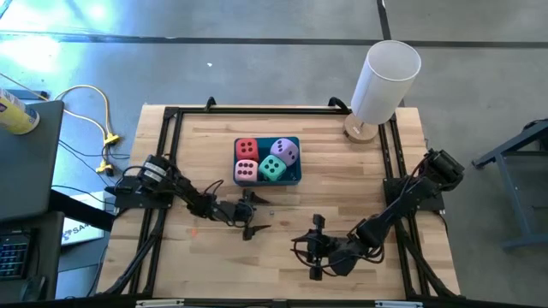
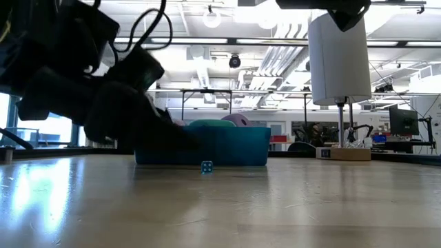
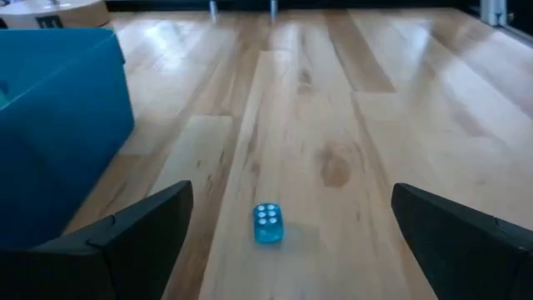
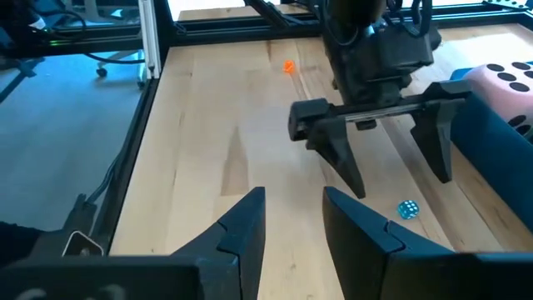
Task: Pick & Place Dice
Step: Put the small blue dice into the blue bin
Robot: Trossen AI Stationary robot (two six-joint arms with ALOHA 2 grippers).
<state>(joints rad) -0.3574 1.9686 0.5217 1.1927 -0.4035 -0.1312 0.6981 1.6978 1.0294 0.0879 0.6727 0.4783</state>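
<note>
Pale wooden planks with visible grain form the worktop (image 1: pixel 342 180), bordered by a black metal frame and standing on a grey concrete floor; the low view looks past it into a bright hall with white ceiling ducts and lamps. At upper centre of the high view sits the blue bin (image 1: pixel 295 175), a straight-walled rectangular box, holding four soft-looking cubes with round pips: the red die (image 1: pixel 247 148), pink die (image 1: pixel 246 169), purple die (image 1: pixel 285 151) and teal-green die (image 1: pixel 273 168). A white cylinder (image 1: pixel 385 81) on a round wooden base stands at upper right. Just below the bin on bare wood lies a small translucent blue die (image 3: pixel 267 223), hard-edged with white pips, six of them on one face. The left pincer (image 1: pixel 250 214), dark and angular, is at lower centre-left, released, its fingers (image 3: pixel 125 242) spread wide on either side of the small die without touching it. The right pincer (image 1: pixel 315 248) rests at lower centre-right, its fingers (image 4: pixel 237 229) slightly parted, grasping nothing. A tiny orange object (image 4: pixel 289 67) lies on the wood farther off.
</note>
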